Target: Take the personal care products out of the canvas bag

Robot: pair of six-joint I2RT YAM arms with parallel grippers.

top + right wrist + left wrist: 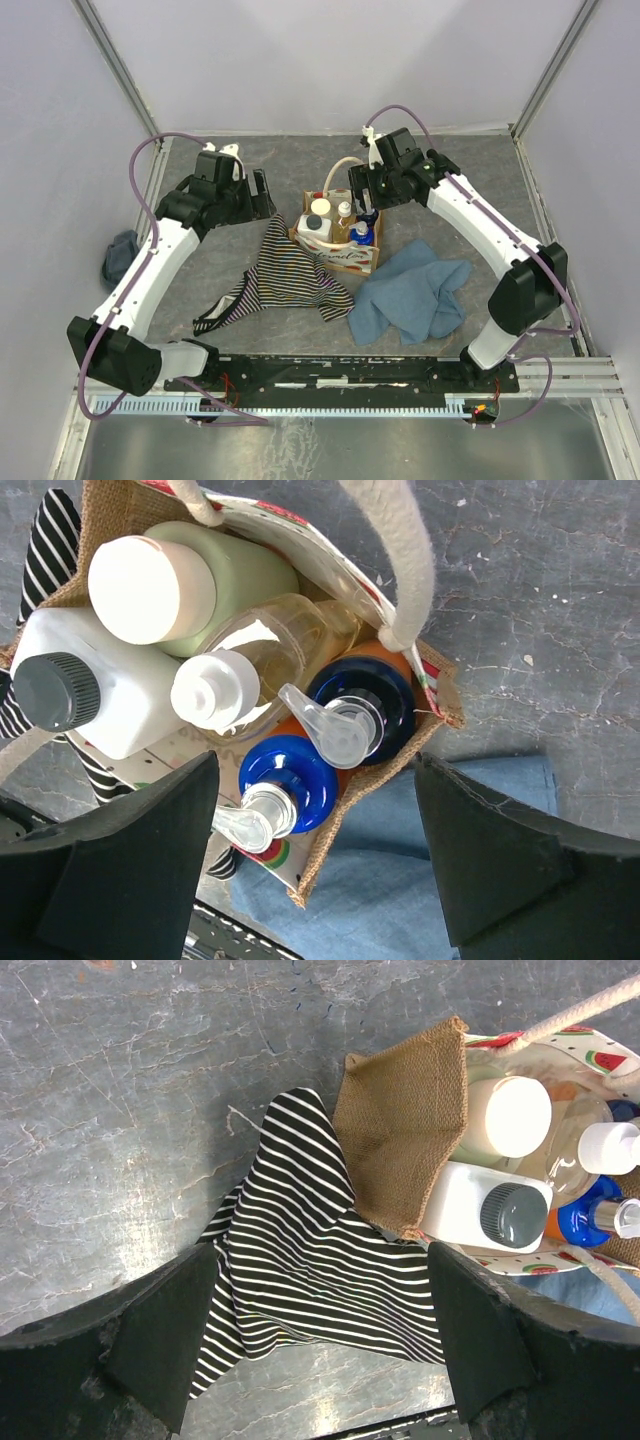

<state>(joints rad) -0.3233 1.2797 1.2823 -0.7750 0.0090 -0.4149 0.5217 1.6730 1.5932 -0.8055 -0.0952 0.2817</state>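
Note:
The canvas bag stands mid-table, and its tan side shows in the left wrist view. It holds several bottles. In the right wrist view these are a white bottle with a dark cap, a pale green bottle, a clear yellowish bottle, and two blue and orange pump bottles. My right gripper is open and empty, above the bag's right edge. My left gripper is open and empty, over the striped garment to the left of the bag.
The striped garment lies against the bag's left side. A blue cloth lies to the bag's front right. A dark cloth sits at the left wall. A cream handle loops over the bag's top.

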